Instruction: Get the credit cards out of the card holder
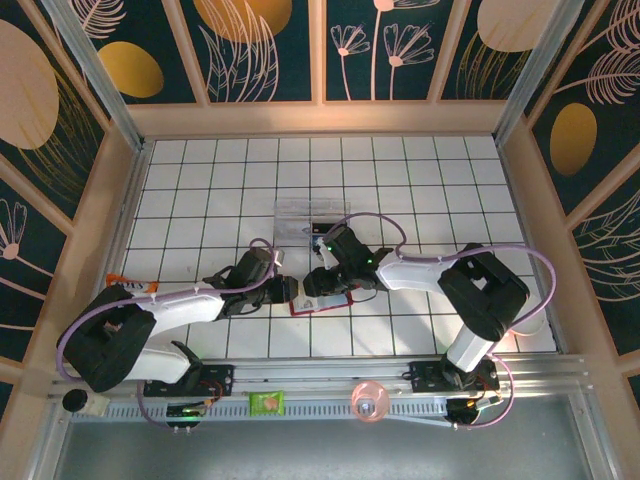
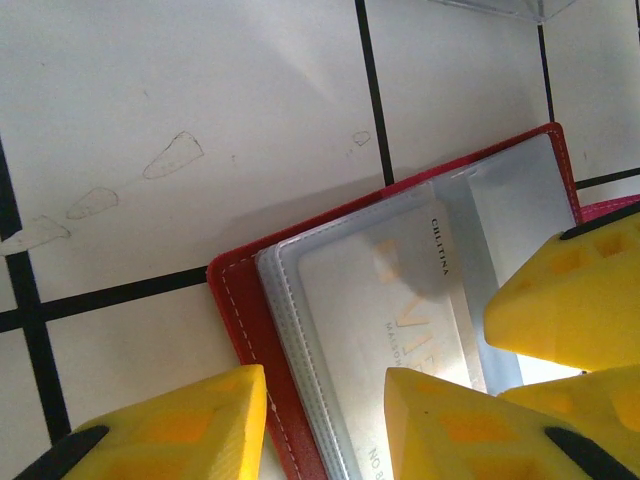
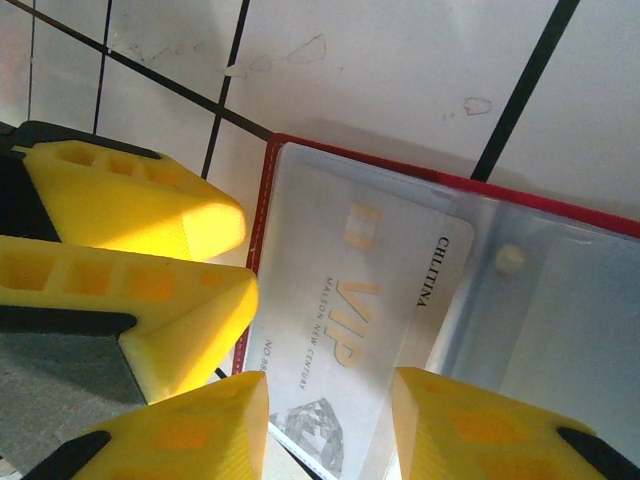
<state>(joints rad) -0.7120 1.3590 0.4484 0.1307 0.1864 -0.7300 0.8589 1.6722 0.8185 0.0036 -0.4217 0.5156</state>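
The holder (image 2: 236, 292) lay open on the table (image 1: 200, 190) between the arms, with the card (image 3: 345, 330) in its sleeve (image 3: 570, 300). The left gripper (image 2: 325, 400) and right gripper (image 3: 330, 400) hung over it, jaws parted, grasping nothing. I feared a pinch catching the sleeve along with the card and dragging the holder, or the crowded fingers colliding.

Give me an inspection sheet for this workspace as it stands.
Surface: white tiled table, faint scuff marks.
Job's things: red card holder lying open; VIP card inside its clear sleeve.
Clutter: clear plastic box behind the holder; green packet and pink round object on the front rail.
Grippers: left gripper and right gripper open, fingers down over the holder.
Cables: purple cables looped along both arms.
Surroundings: dark floral wall panels.
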